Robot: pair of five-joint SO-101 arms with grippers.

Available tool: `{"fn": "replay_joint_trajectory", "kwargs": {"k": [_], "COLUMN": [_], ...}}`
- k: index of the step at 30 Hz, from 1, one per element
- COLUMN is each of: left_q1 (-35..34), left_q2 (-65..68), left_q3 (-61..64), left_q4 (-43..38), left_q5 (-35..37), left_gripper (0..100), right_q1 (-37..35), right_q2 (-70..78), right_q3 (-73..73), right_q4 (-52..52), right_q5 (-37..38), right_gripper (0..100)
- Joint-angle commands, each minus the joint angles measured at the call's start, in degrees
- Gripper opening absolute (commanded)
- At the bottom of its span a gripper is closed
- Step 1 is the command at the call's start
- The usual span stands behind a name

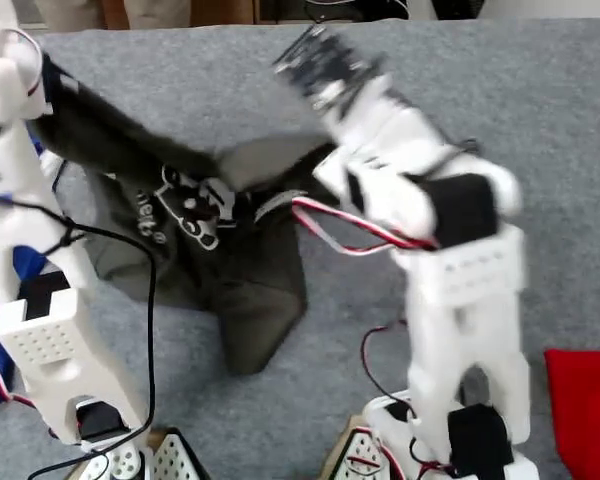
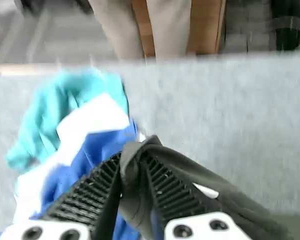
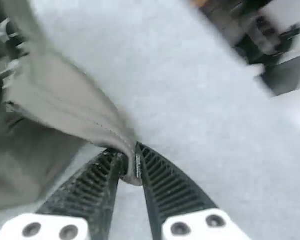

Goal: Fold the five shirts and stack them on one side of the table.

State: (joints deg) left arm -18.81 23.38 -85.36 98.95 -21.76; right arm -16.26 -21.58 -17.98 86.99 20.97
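Note:
A dark grey shirt with a white print hangs stretched between both arms above the grey table. My left gripper is shut on a bunched edge of the dark shirt, high at the table's left side. My right gripper is shut on another hemmed edge of the shirt, near the table's middle. The shirt's lower part droops onto the table.
A teal shirt, a blue shirt and a white shirt lie heaped at the table's left edge. A red shirt lies at the front right corner. Cables trail from the arms.

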Motion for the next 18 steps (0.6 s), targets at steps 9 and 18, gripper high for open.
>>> {"fn": "replay_joint_trajectory", "kwargs": {"k": [9,18], "left_q1": [-1.4,-5.7], "left_q2": [-5.6,-6.2], "left_q3": [-9.9,-4.0], "left_q4": [1.0,1.8], "left_q5": [-0.3,0.1], "left_gripper": [2,2], "right_q1": [4.4,5.3], "right_q2": [-2.2,0.2], "right_q3": [-28.5,-35.7], "right_q4": [1.8,0.8], "right_q5": [2.9,3.1], "right_gripper": [0.5,0.5]}}
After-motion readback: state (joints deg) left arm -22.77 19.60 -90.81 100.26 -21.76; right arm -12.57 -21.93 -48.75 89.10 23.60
